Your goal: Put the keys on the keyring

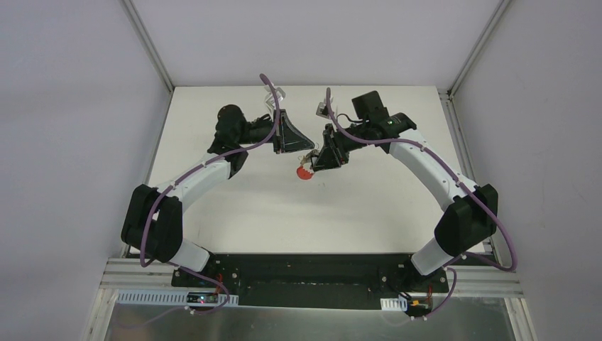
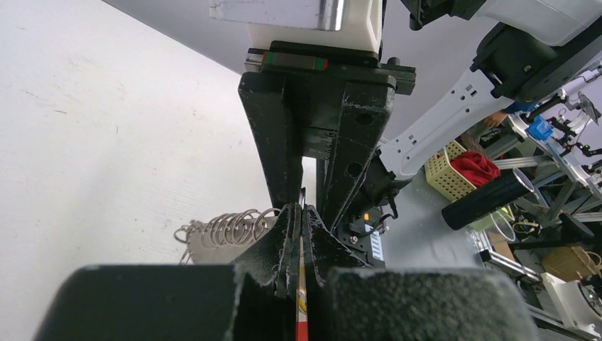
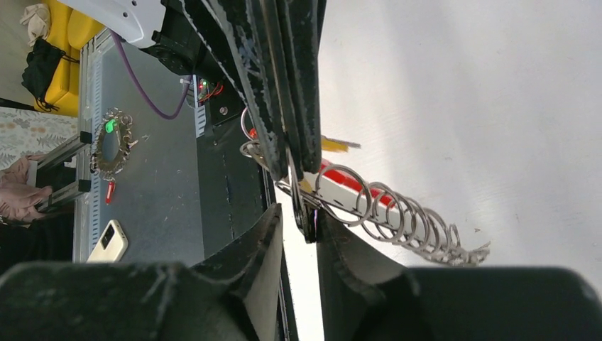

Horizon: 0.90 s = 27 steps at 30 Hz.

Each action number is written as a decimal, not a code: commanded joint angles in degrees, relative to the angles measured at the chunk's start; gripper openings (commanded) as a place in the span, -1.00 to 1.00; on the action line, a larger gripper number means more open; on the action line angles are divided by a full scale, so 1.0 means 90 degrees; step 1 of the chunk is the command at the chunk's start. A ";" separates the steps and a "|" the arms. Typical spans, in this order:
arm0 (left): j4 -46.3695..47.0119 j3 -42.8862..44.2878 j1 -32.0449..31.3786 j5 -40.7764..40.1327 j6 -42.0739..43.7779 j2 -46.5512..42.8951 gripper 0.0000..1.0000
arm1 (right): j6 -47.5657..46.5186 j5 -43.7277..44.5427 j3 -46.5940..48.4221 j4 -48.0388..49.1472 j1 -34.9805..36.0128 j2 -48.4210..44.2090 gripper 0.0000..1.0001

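Keyring (image 1: 305, 172): sitting over the middle of the table (image 1: 234, 213), just below where the two grippers are meeting tip to tip; not telling whether resting on the surface or lifted clear. Judging the threading step to be in hand and not yet done.

Being gripped by the left gripper (image 2: 300, 220), jaws clenched tight on a thin silver metal piece by the wire loops (image 3: 337, 174). Facing it, the right gripper (image 3: 299, 217), jaws standing slightly parted with bare table showing through the gap. Bracketing a thin dark sliver (image 3: 305, 226), perhaps the key seen edge-on; not telling that for sure, nor whether any pinching is going on.

Calling next, most likely, for easing that piece into the end wire loop with the keyring held steady, and for very fine alignment, given how small everything is.

Looking outward from the right wrist: a row of silver wire loops (image 3: 397, 217) fanning like a stretched spring, the red band running behind them, and a small orange-tan tag (image 3: 335, 144) poking out beyond.
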 commanded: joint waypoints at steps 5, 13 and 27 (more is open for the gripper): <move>0.0566 -0.0099 0.0043 0.0027 -0.0122 -0.0118 -1.00 | 0.0047 0.0090 0.0054 0.0200 -0.0075 -0.0129 -0.37; 0.0575 -0.0109 0.0048 0.0018 -0.0138 -0.0154 -1.00 | 0.0104 0.0123 0.0053 0.0262 -0.0082 -0.0130 -0.33; 0.0575 -0.0179 0.0043 0.0008 -0.0105 -0.0166 -1.00 | 0.0304 0.0087 0.0154 0.0317 -0.0082 -0.0022 -0.62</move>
